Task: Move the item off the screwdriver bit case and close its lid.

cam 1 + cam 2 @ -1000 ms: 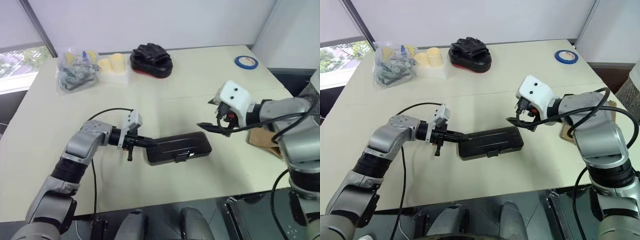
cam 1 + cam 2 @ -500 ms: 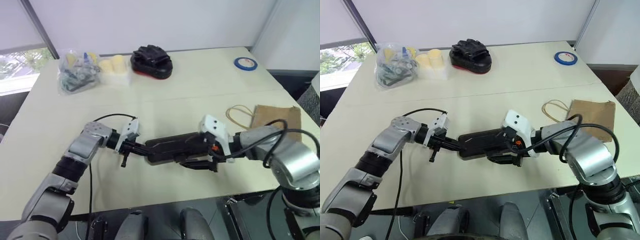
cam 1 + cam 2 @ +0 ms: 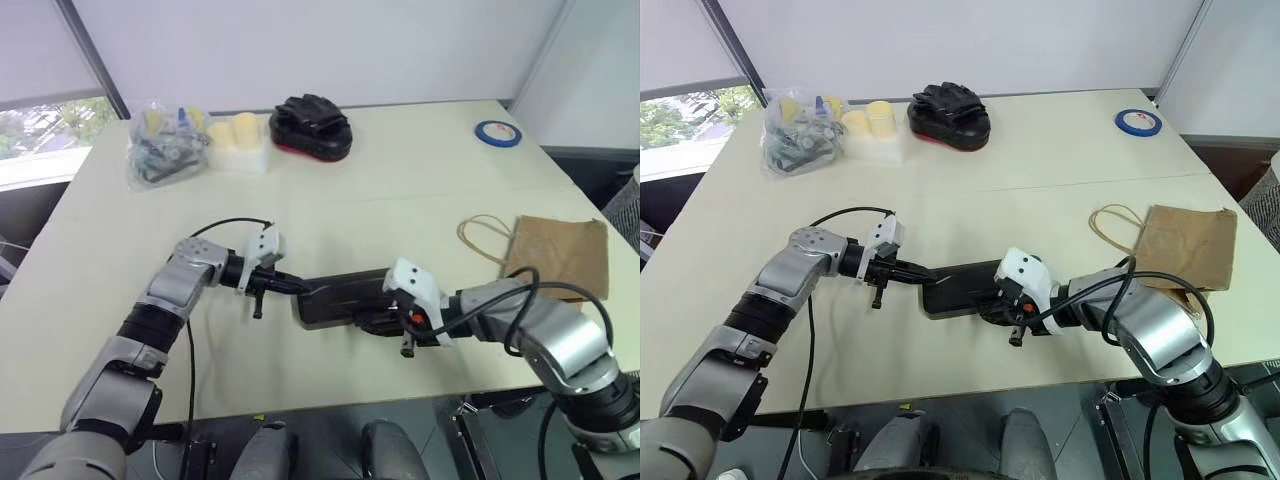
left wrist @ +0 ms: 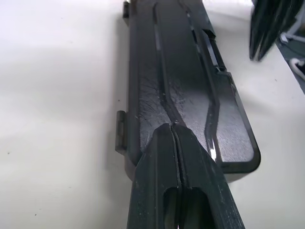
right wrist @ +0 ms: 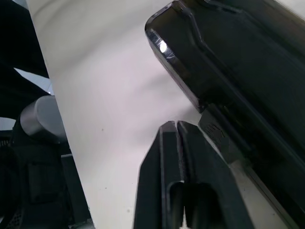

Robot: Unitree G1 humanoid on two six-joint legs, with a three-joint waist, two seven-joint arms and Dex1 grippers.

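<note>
While the paper bag [image 3: 556, 252] lies aside, both arms' fingers [image 4: 174, 143] are pressed together, seemingly touching the closed case [image 3: 345, 296].

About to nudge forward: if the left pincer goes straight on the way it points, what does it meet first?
The slim dark plastic screwdriver bit case. The shut left pincer already sits over its near end, apparently resting on the smoky brown lid, so it would likely slide along the lid toward the right pincer; contact depth is unclear.

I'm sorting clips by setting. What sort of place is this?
Probably an office or lab workroom: a plain beige table beside white partition walls, a window at one corner, and a blue tape roll on the table.
</note>
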